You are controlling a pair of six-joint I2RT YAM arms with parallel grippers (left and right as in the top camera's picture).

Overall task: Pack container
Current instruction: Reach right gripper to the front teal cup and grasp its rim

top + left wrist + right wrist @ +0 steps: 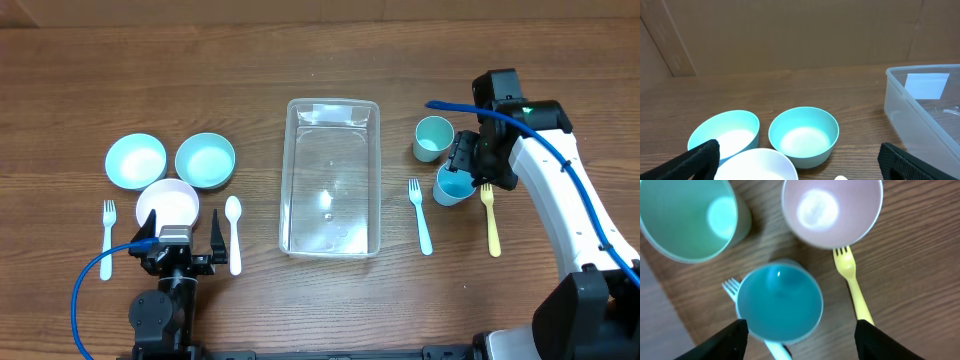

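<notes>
though uniformly brown, wood-grain table (330, 310) under container (330, 180), cardboard wall (790, 35) behind

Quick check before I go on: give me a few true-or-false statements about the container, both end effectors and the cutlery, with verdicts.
1. The container has nothing in it. True.
2. The left end effector holds the white spoon. False: it is open and holds nothing; the spoon lies on the table beside it.
3. The right end effector is over the blue cup, one finger on either side. True.
4. The yellow fork is in the container. False: it lies on the table beside the blue cup.
5. The white bowl sits to the left of the container. True.
</notes>
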